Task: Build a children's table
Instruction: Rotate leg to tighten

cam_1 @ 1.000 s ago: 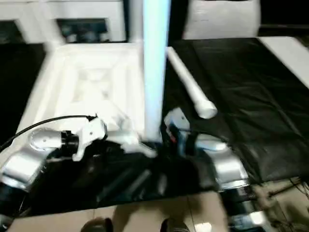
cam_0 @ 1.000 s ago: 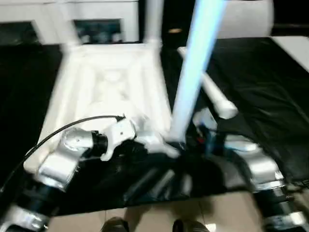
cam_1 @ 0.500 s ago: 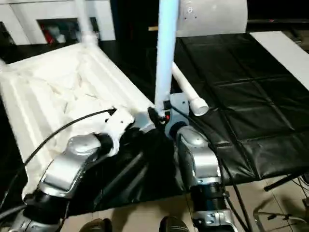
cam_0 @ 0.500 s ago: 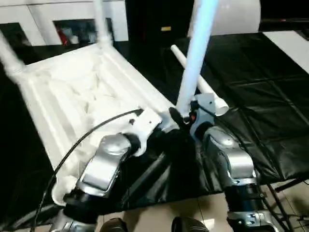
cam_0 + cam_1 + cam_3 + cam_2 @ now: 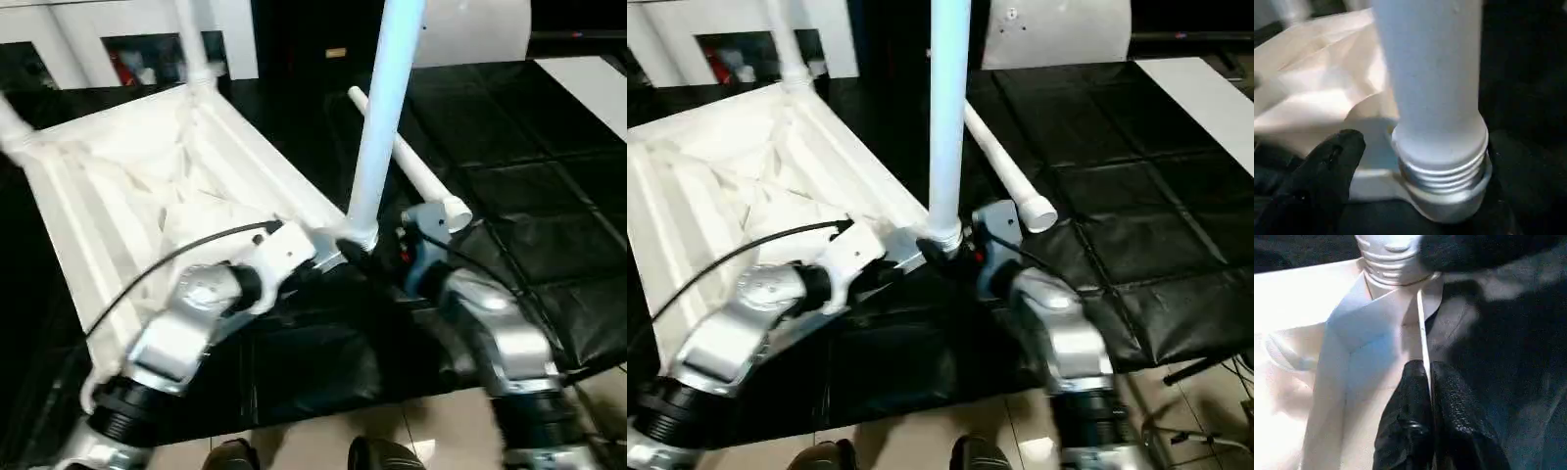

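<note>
You're sitting at three legs in: the table top (image 5: 127, 196) is lying upside down on the black worktop (image 5: 529, 196), near-corner leg (image 5: 948, 127) threads still showing. Fourth leg (image 5: 407, 162) is lying beside it. Left pincer (image 5: 1430, 382) is pinching the rim; right pincer (image 5: 377, 259) is gaping around that leg's base.

Black mat (image 5: 529, 196) under upturned table top (image 5: 127, 206)

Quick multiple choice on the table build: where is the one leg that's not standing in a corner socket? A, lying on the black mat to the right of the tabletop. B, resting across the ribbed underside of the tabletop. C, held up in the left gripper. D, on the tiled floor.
A: the loose leg lies flat on the black mat, to the right of the upturned tabletop.
</note>
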